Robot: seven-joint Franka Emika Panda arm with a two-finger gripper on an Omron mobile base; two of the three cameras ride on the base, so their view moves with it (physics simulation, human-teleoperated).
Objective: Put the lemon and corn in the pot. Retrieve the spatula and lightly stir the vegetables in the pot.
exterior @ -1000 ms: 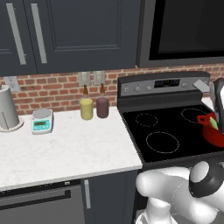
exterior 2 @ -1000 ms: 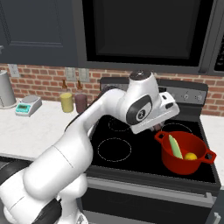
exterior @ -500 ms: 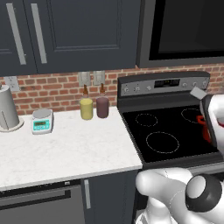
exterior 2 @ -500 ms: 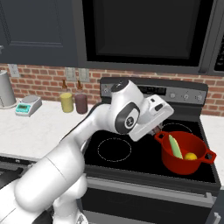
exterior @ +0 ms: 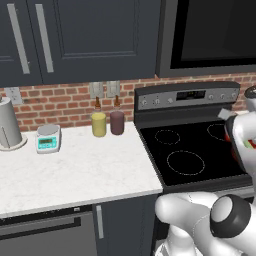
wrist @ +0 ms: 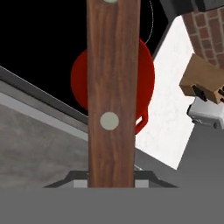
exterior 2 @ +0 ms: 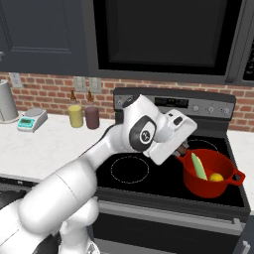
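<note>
claw: we've got it (exterior 2: 182, 149) clamped tight on the spatula (wrist: 113, 94) handle
pot (exterior 2: 211, 174): lemon (exterior 2: 216, 177) and corn (exterior 2: 199, 165) sit inside

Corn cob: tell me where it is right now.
In the right base view the corn lies inside the red pot on the stove's front right, leaning against the left wall, with the lemon just to its right.
</note>
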